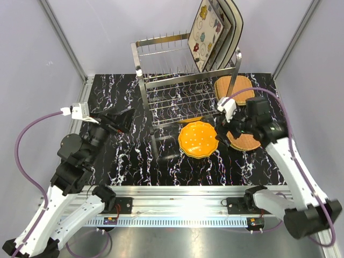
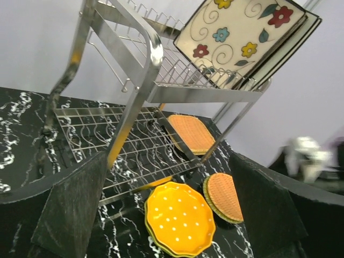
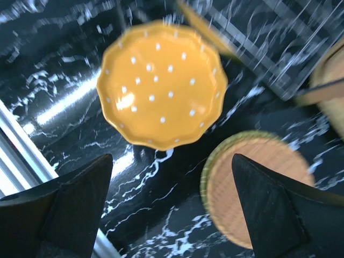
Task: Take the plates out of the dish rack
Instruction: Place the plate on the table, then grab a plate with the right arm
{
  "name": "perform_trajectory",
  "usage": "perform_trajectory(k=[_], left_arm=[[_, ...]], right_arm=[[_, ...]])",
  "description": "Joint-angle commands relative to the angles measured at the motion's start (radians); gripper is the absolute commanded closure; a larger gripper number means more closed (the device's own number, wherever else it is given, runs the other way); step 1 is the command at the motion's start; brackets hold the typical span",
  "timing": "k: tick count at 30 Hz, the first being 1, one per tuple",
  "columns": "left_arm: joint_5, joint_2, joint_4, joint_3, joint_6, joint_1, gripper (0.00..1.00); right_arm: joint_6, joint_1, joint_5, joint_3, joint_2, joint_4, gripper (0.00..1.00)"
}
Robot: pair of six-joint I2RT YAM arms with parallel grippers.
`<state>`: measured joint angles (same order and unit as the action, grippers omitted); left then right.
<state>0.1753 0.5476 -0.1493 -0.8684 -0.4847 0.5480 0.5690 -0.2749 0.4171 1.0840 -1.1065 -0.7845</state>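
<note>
Well, on the left, my left gripper (image 1: 119, 117) hangs high over the black marbled table (image 1: 134, 161), jaws spread wide and holding nothing, pointed towards the tall two-tier shiny steel wire dish rack (image 1: 161, 80). At the right end of the rack's upper tier, the large square cream plates with coloured flowers and dark rims (image 1: 207, 32) stand on edge, stacked close and leaning back. I count at least two, possibly three.

Just in front of the rack, the round scalloped orange plate with white dots (image 1: 198, 140) lies flat on the table, a yellow-green rim showing beneath it. To its right my right gripper (image 3: 172, 161) hovers, jaws fully apart and empty, above a tan woven-textured plate (image 3: 258, 183). Another tan woven plate (image 1: 235, 88) lies behind the rack's right leg.

I judge the unloading partly done, with the square ones to come. Next calls for reaching high, pinching the front plate's rim, and lifting it clear of the prongs without dragging its neighbours.
</note>
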Motion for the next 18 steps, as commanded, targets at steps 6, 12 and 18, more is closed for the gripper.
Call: perform_trajectory(k=[6,12,18], left_arm=[[0.049,-0.02,-0.042,-0.043,0.052,-0.002,0.01],[0.055,-0.035,-0.072,-0.049,0.037,-0.002,0.01],[0.066,-0.055,-0.075,-0.046,0.032,-0.003,0.01]], right_arm=[[-0.11,-0.004,0.109,0.414,0.009,-0.033,0.0],[-0.397,-0.004,0.1,0.661,-0.137,0.047,0.0],[-0.638,-0.004,0.198,0.815,-0.269,0.151,0.0]])
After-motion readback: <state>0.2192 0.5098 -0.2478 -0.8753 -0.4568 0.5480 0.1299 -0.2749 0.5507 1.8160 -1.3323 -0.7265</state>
